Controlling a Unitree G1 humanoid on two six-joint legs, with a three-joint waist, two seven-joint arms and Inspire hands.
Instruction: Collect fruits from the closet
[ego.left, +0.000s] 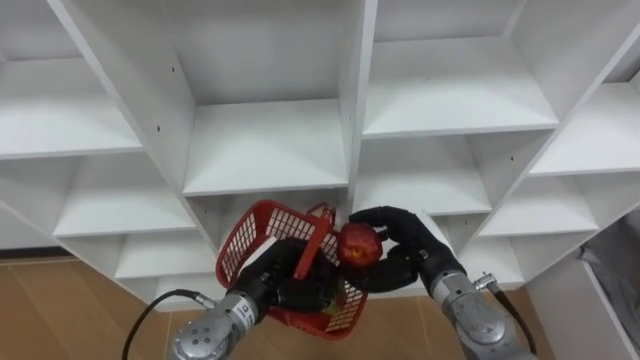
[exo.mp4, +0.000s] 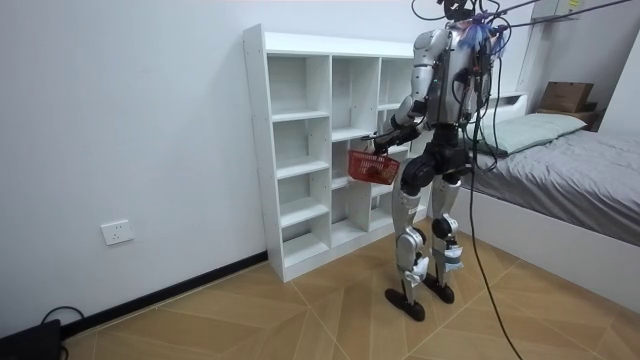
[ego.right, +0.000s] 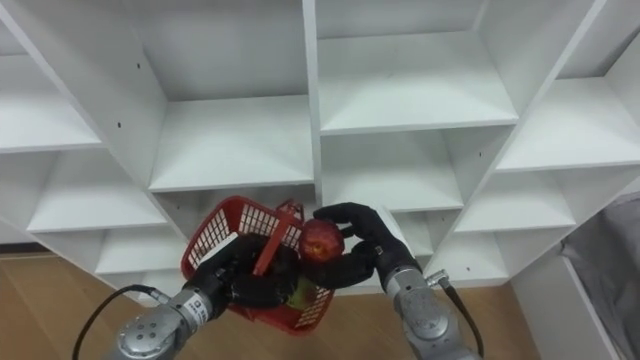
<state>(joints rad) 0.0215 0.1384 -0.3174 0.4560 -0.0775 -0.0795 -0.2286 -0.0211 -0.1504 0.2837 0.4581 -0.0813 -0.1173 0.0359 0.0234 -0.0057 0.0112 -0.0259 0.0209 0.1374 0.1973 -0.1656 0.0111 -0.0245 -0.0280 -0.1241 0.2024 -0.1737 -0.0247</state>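
- The white closet (ego.left: 268, 150) of open compartments stands right in front of the robot. The shelves in the eye views are bare, and an upright divider rises just behind the two hands.
- The right hand (ego.left: 412, 246) has its fingers and thumb curled round a red apple (ego.left: 358, 243), holding it above the basket's rim on the side nearest the divider.
- The left hand (ego.left: 288, 280) is closed on the handle of a red wire basket (ego.left: 248, 228), which hangs tilted at waist height.
- Something yellow-green (ego.right: 300, 291) lies inside the basket, too hidden to name.
- In the room view the closet backs onto a plain white wall (exo.mp4: 120, 120) with a wall socket (exo.mp4: 117, 232) low down.
- The floor (exo.mp4: 300, 315) is wood in a herringbone pattern.
- A grey bed (exo.mp4: 575, 160) is close behind the robot, with a cardboard box (exo.mp4: 565, 96) beyond it.
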